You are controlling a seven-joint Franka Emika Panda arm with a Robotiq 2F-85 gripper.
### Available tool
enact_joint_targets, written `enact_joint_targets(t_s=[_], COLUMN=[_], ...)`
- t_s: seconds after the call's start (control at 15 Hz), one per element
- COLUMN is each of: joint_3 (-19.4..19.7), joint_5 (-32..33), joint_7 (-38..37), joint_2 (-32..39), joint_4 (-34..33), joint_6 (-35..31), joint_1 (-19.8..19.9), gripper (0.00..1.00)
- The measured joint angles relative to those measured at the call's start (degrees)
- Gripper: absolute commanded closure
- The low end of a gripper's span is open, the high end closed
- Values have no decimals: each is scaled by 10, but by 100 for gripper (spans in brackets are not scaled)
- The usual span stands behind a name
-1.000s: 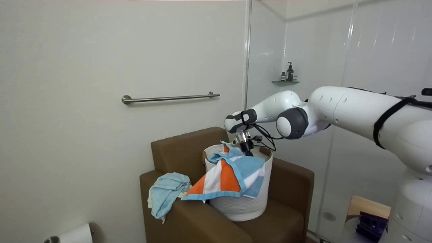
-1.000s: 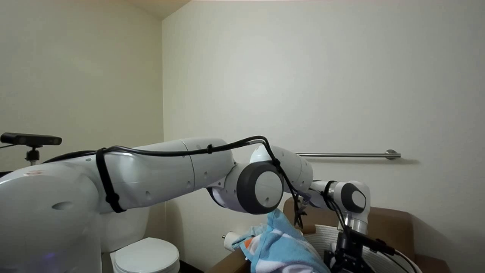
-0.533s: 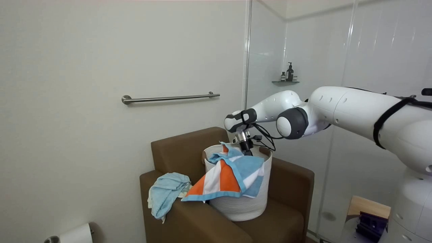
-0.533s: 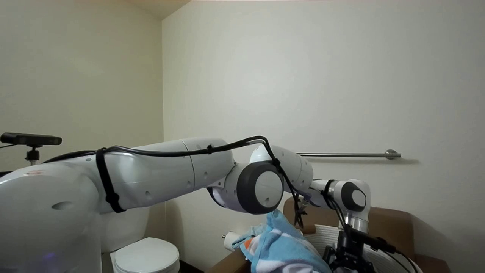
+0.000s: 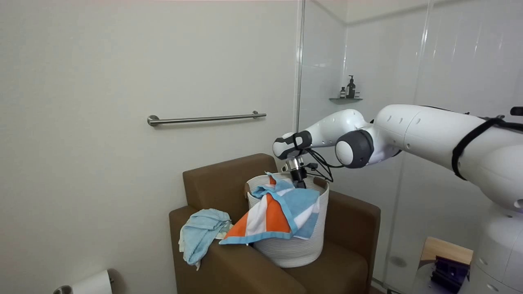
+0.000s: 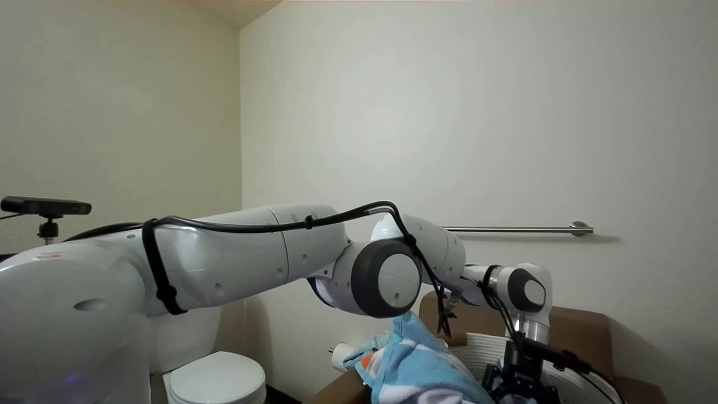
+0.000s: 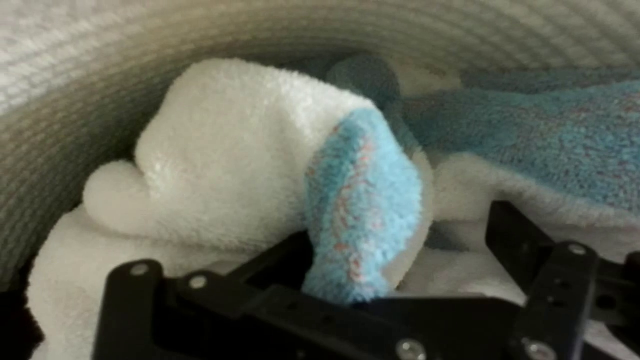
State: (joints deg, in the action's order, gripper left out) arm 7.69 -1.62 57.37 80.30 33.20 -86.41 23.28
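Observation:
In the wrist view my gripper [image 7: 400,235] stands open inside a woven white basket [image 7: 75,75], its fingers [image 7: 517,245] wide apart. A blue fold of towel [image 7: 365,200] with orange flecks rises between them, close to the left finger; whether it touches cannot be told. White towel cloth [image 7: 235,145] is bunched beside and beneath it. In both exterior views the fingertips are hidden, by the basket [image 5: 286,251] and towel or by the frame's edge. A blue, white and orange towel [image 5: 278,214] hangs over the basket's rim, also seen as a heap of towel [image 6: 426,370].
The basket sits on a brown armchair [image 5: 241,261]. A light blue cloth [image 5: 204,234] lies over its armrest. Behind, a metal bar [image 5: 208,119] is fixed to the wall. A glass shower panel [image 5: 367,134] stands near the arm. A toilet [image 6: 216,379] is at the lower left.
The wrist has risen a little and shifted slightly to the right in both exterior views. The towel over the rim has barely stirred.

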Motion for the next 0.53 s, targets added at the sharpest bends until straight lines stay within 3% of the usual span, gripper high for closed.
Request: enact_joint_targets(t_s=[0.53], joint_3=[-7], joint_5=[-3], joint_7=[2], joint_2=[-17], joint_4=[0], joint_6=[-55], joint_1=[11], gripper=[0])
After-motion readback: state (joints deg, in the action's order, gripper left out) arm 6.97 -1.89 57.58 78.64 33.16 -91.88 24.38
